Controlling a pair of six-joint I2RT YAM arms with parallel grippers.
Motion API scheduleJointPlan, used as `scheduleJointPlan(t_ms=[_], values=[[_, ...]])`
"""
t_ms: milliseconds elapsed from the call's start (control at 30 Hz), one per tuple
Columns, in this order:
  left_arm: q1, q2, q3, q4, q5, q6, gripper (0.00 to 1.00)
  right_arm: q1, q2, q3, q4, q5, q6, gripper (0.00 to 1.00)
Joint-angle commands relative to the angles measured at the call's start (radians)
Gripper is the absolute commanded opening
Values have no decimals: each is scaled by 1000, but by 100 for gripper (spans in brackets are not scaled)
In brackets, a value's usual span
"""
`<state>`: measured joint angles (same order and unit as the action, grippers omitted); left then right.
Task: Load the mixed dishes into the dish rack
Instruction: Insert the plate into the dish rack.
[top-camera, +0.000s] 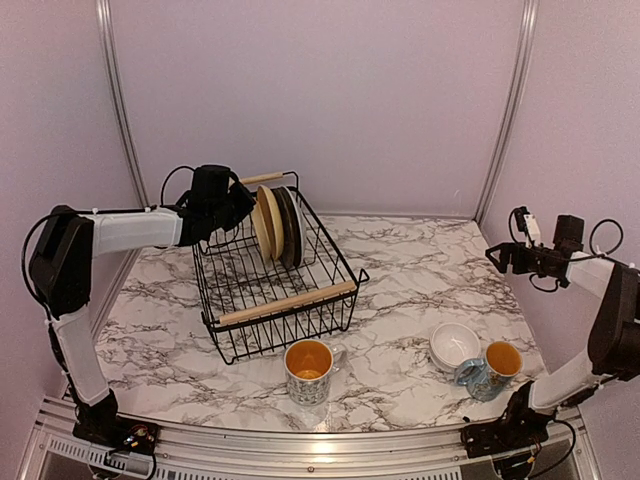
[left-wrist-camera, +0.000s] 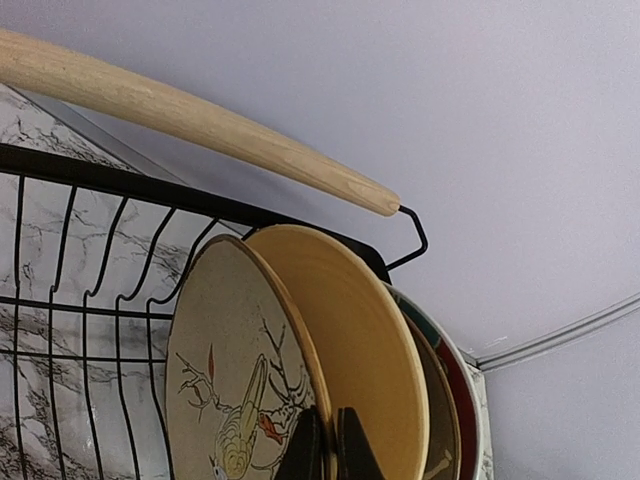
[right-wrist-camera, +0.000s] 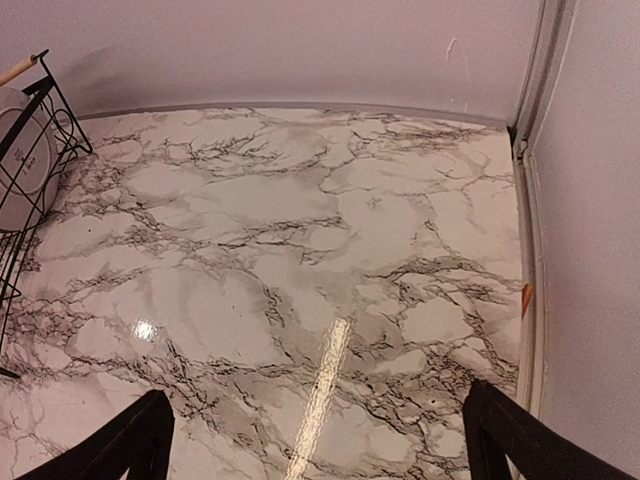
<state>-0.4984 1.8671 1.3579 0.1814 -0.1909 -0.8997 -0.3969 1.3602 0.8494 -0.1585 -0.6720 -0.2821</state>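
Left pincer (left-wrist-camera: 335, 452) is pinched shut on the rim of the small tan round plate with a bird drawing (left-wrist-camera: 230, 380). That plate stands on edge inside the rectangular black wire dish rack (top-camera: 290, 325), at its far end under the far light wooden bar handle (left-wrist-camera: 200, 120). 3 more plates stand upright right behind it: a yellow-faced plate (left-wrist-camera: 360, 330), a dark plate (left-wrist-camera: 445, 420), then a red-rimmed plate (left-wrist-camera: 470, 405). The rack sits angled on the left half of the marble tabletop (top-camera: 420, 270). Right pincer (right-wrist-camera: 320, 440) is spread fully wide with nothing in it, up over the right edge. 1 patterned orange-lined mug (top-camera: 309, 372) stands at the near edge just in front of the rack. The 2nd patterned mug (top-camera: 492, 368) is by the near-right corner, against the small white bowls (top-camera: 455, 343).
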Motion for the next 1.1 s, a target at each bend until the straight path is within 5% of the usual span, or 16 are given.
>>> scheduleJointPlan(t_ms=[0, 300, 500, 1067], values=[[29, 53, 55, 5, -23, 44, 0, 3, 5, 39, -18, -11, -8, 98], [61, 128, 111, -5, 5, 51, 1, 3, 17, 44, -21, -14, -11, 98], [61, 114, 101, 3, 21, 58, 23, 3, 23, 46, -24, -15, -14, 98], [51, -32, 79, -8, 4, 118, 51, 3, 23, 51, -30, -23, -12, 99]])
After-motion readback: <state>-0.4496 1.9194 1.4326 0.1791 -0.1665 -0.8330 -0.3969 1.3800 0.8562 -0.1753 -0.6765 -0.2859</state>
